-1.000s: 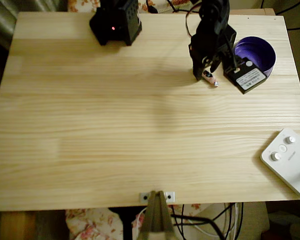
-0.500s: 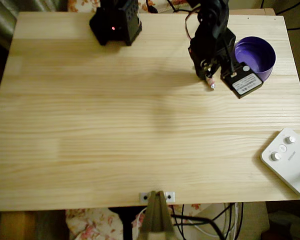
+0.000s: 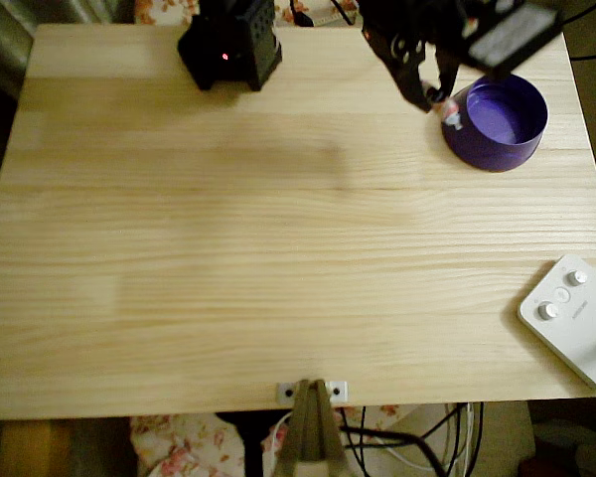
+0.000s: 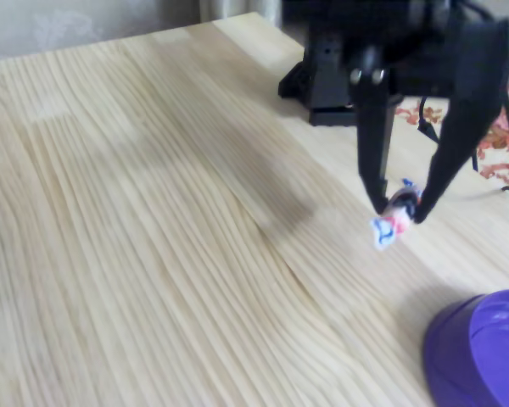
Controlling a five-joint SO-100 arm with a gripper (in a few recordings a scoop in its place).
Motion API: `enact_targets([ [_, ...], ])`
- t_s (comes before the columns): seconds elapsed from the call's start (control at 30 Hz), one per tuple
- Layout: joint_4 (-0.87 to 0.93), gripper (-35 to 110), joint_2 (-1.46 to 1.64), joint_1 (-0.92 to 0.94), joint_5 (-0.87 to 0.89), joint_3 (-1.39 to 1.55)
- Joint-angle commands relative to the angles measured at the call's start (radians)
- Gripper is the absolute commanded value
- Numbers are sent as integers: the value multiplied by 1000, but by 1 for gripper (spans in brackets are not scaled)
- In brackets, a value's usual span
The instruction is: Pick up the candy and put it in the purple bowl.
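Since a second ago the gripper [image 3: 435, 97] has left the spot on the table where it pinched the candy [image 3: 450, 112], and has lifted straight up near the purple bowl [image 3: 497, 124]. In the overhead view the candy now hangs at the bowl's left rim, clear of the wooden table [image 3: 278, 248]. In the fixed view the two black fingers [image 4: 375, 161] close on the candy [image 4: 391, 222] at its upper end, and it hangs in the air above the wood, with the bowl [image 4: 479, 356] nearer and to the right.

The step in hand is the carry. The next move likely calls for a little travel right, over the bowl's hollow, then opening the fingers.

The candy's long axis runs nearly upright, slightly tilted, its free twisted end pointing down.
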Motion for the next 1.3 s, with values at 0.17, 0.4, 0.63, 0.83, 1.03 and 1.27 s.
enact_targets([
  [0.17,-221,-1,160,-89,-135,44],
  [0.4,-511,-1,98,-152,-249,114],
  [0.63,-669,-1,-26,-201,-330,94],
  [0.83,-699,0,-178,-222,-345,21],
  [1.03,-690,2,-252,-216,-337,-15],
  [1.27,-687,3,-298,-209,-331,-48],
])
